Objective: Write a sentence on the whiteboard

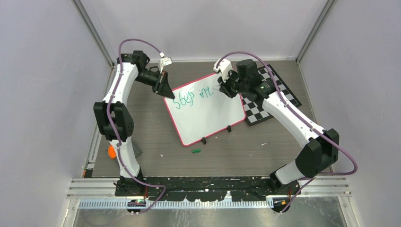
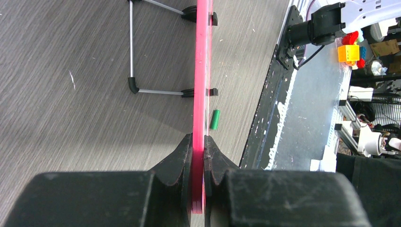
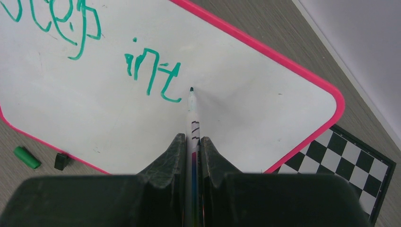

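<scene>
1. Far left, a small orange object (image 1: 111,151) sits at the edge of the grey wood-grain table (image 1: 156,142), by the left arm.
2. The left pincer (image 2: 198,142) is pressed together on the whiteboard (image 1: 208,118), pinching its pink rim at the far left corner. The wrist view shows the board edge-on between the fingers.
3. In that same view, a thin wire stand (image 2: 132,47) with black feet shows on the board's back side.
4. The whiteboard sits mid-table, turned at an angle, with two black clips (image 1: 204,140) on its near edge.
5. Now the writing: the sentence (image 1: 194,97) is in green marker along the top and reads "Step int".
6. A green cap (image 1: 196,151) lies on the table just in front of the board.
7. The right pincer (image 3: 191,142) is clamped on a marker (image 3: 192,113), whose green tip sits just right of the "t". I cannot tell whether it touches the board.
8. On the right, a black-and-white checkered board (image 1: 272,101) lies partly under the whiteboard's corner.
9. Pale, plain walls enclose the table on three sides.
</scene>
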Motion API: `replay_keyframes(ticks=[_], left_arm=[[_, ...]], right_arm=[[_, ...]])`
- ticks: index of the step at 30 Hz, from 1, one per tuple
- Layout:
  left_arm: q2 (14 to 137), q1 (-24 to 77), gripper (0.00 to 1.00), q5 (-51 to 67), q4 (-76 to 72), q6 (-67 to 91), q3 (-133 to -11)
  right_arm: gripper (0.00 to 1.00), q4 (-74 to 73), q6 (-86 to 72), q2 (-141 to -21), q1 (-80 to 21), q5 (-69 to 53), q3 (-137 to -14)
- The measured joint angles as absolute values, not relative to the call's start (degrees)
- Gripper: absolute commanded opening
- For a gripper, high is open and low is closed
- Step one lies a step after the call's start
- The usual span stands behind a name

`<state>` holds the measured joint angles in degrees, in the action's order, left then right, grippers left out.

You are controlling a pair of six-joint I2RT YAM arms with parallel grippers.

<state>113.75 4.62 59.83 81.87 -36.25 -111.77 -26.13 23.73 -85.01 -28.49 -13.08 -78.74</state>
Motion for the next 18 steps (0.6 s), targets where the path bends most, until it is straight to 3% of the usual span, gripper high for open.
replay_keyframes(ticks=[18], left_arm=[[113.73,4.64,0.01,59.88,81.82,-36.25,-111.7]], right_arm=[[0.0,-27.7,25.23,-86.61,-28.38,-14.2,-79.96]])
